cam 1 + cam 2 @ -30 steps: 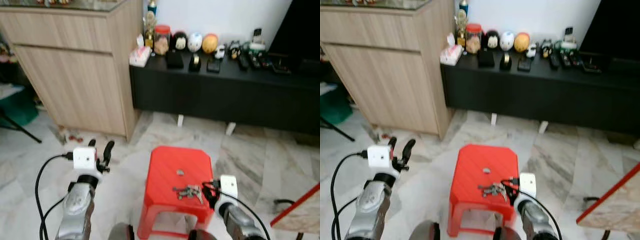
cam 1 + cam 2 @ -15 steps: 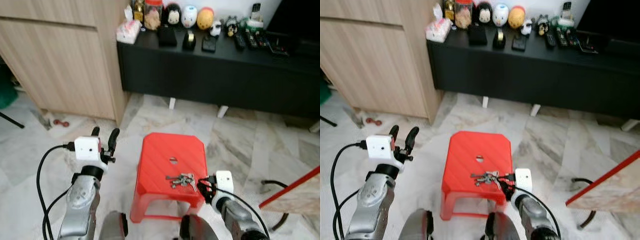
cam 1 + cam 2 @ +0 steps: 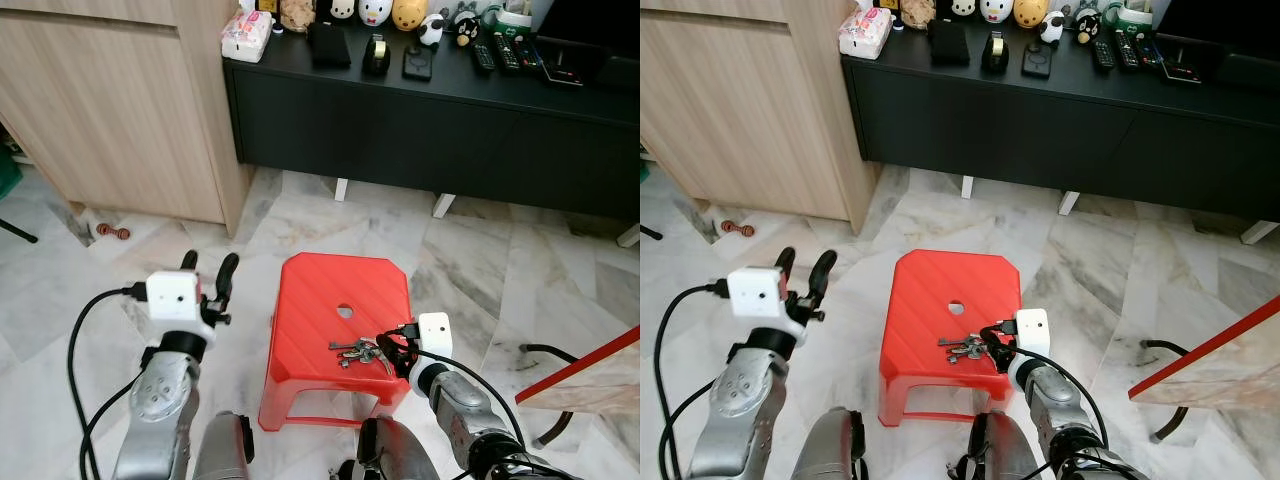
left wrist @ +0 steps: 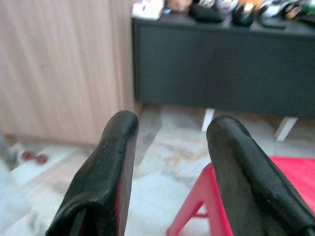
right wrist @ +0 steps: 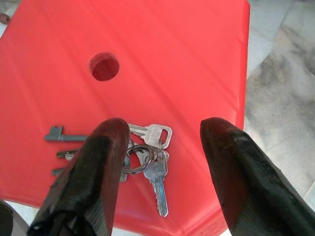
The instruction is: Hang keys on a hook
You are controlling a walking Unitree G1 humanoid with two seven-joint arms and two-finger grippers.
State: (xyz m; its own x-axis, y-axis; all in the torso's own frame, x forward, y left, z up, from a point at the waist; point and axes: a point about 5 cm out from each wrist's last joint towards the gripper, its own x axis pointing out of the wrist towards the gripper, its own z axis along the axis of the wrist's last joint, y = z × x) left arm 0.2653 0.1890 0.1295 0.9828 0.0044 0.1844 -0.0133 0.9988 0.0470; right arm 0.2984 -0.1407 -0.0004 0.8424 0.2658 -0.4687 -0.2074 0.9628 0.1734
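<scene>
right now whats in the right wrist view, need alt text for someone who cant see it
A bunch of keys lies on a red plastic stool, between the open black fingers of the right gripper just above it. A round hole sits in the stool's top beyond the keys, and marble floor shows past its edge.

The keys (image 5: 147, 157) are dull silvery metal on a glossy red plastic stool (image 5: 187, 64). The floor (image 3: 500, 270) is polished veined marble. The cabinet (image 3: 120, 110) is matt pale wood.

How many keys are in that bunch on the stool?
About 5 keys on one ring, near the red stool's front edge, between the open right gripper's fingers; overlaps may hide more.
</scene>
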